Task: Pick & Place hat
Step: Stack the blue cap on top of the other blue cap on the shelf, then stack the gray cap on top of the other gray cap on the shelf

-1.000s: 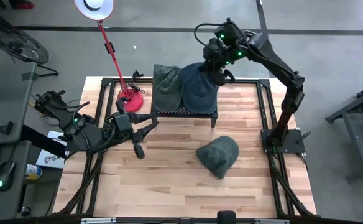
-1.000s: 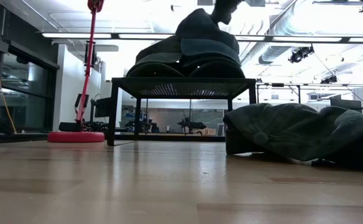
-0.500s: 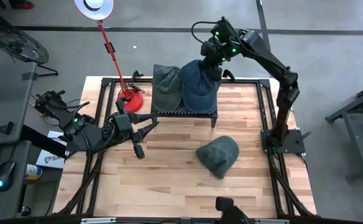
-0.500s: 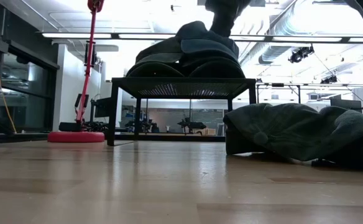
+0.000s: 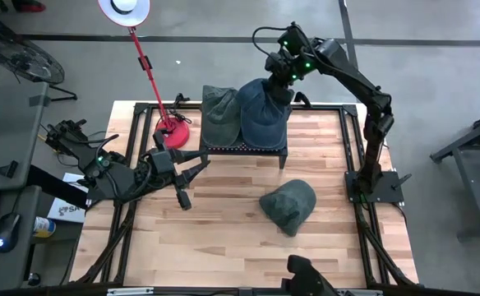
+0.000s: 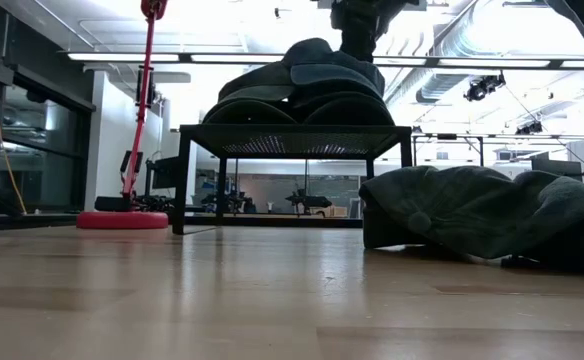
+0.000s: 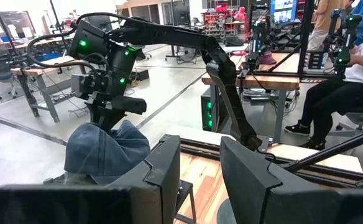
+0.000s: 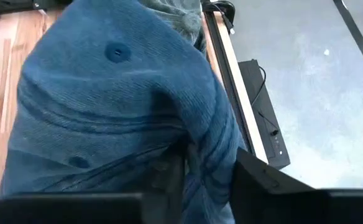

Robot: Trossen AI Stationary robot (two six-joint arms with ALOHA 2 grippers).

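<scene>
Hand positions, left to right. Left hand [image 5: 184,182] rests high over the wooden surface [image 5: 223,238] at about nine o'clock from the surface's centre, its two fingers [image 7: 163,171] apart and holding nothing; this arm waits clear of the work so the other can reach the rack unhindered. At roughly eleven o'clock stands a red-based lamp stand [image 5: 172,131], well apart from either hand.

At twelve o'clock a black mesh rack [image 5: 244,148] carries two hats side by side: a grey-green hat [image 5: 220,113] on its left half and a blue denim hat [image 5: 262,113] touching it on the right. The rack lifts the hats off the surface, which appears to make it the placing target. Right hand [image 5: 280,86] sits at the far edge of the blue hat, its fingers [image 8: 169,174] opening around a fold of the crown cloth, as the right wrist view shows; releasing it at the back edge lets the brim lie forward over the rack. Whether the hat's weight is already fully on the rack cannot be told.

At five o'clock a second grey-green hat [image 5: 289,205] lies crumpled on the surface near the right arm's base [image 5: 374,185], probably the next to be moved.
</scene>
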